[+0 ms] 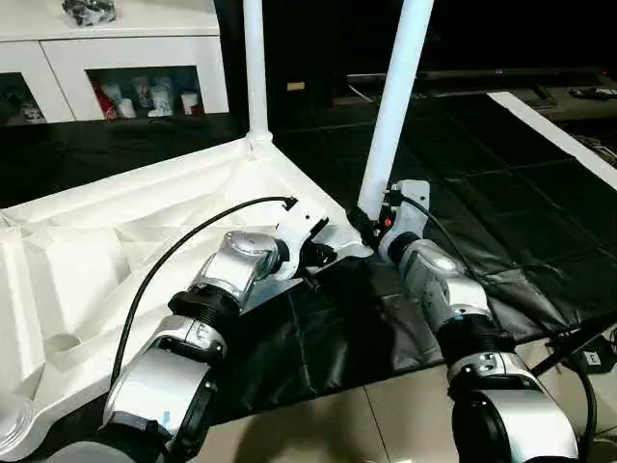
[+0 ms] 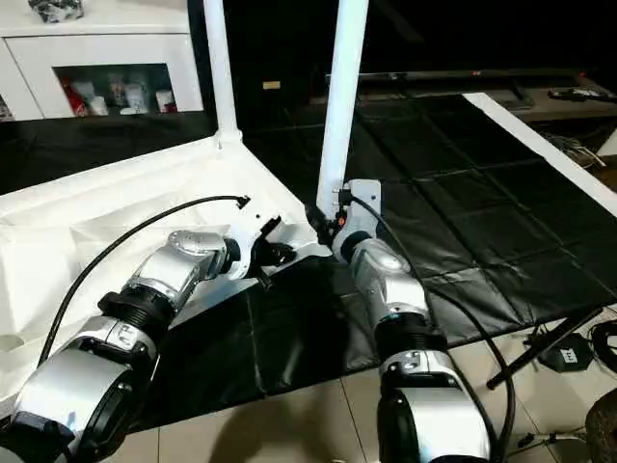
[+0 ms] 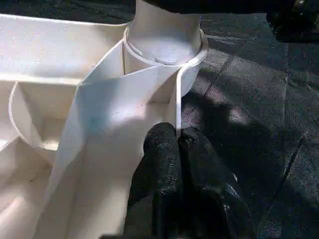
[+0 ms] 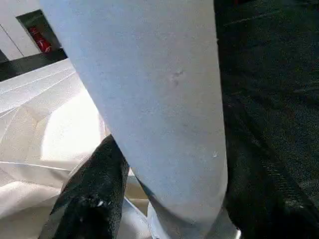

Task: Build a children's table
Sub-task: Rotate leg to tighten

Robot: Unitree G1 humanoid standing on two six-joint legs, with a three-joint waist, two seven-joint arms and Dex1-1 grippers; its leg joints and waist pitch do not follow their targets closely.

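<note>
We are resting our left gripper [image 3: 179, 149], fingers pinched together, on the ribbed white plastic tabletop [image 1: 116, 241] lying upside-down on the black mat [image 1: 463, 193]; our right gripper [image 1: 374, 224] is clasping a smooth tapered leg [image 1: 390, 116] standing in its corner socket

Support is a black sheet [image 1: 501, 222] with a grid of seams, spread over a table above a tiled floor [image 1: 386, 424] — pale tiles show at its near edge, beneath both forearms. Lying directly on it: the white table top [image 1: 145, 231], ribbed underside up, spreading away from the left gripper [image 1: 313, 256] on the side away from the right gripper [image 1: 371, 227] — that corner sits between them.
</note>
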